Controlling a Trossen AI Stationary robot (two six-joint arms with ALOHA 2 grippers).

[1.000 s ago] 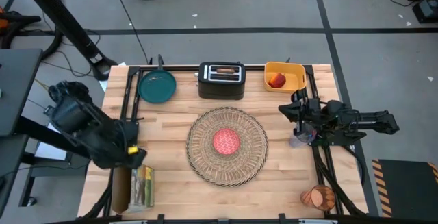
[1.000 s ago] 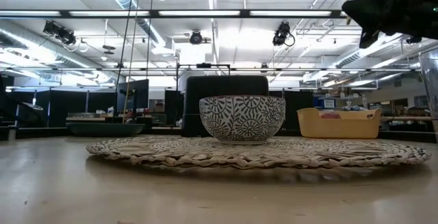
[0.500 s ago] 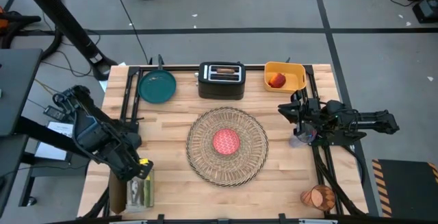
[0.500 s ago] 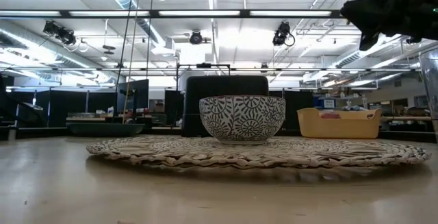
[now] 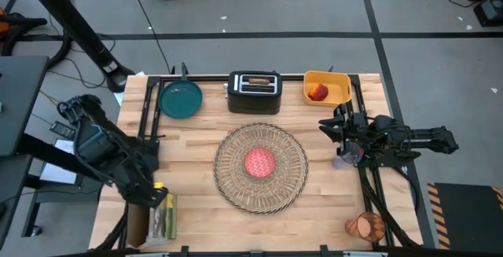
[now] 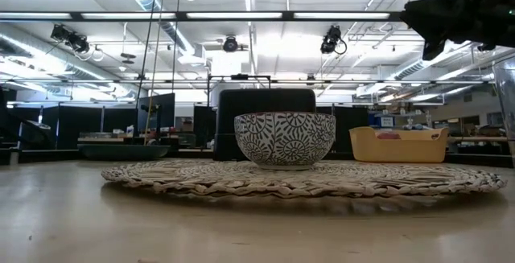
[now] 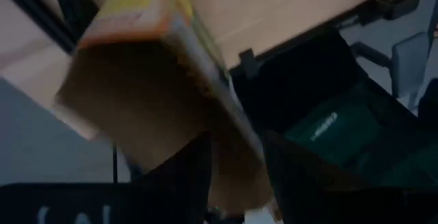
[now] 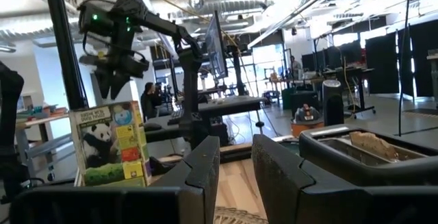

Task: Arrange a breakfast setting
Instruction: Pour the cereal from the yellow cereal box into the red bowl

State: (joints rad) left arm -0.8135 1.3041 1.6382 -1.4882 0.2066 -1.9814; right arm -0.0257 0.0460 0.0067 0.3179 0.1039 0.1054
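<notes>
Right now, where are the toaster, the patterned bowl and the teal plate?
Toaster (image 5: 255, 92), high view, its top by the slots.
Bowl (image 6: 285, 139), low view, its patterned side.
Plate (image 5: 180, 100), high view, its middle.

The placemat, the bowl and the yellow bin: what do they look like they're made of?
The placemat looks like woven straw or a similar fibre: coiled tan strands with a rough edge. The bowl seems glazed ceramic: a glossy white wall with a dark printed pattern. The yellow bin is probably moulded plastic: smooth, evenly coloured, with rounded corners.
</notes>
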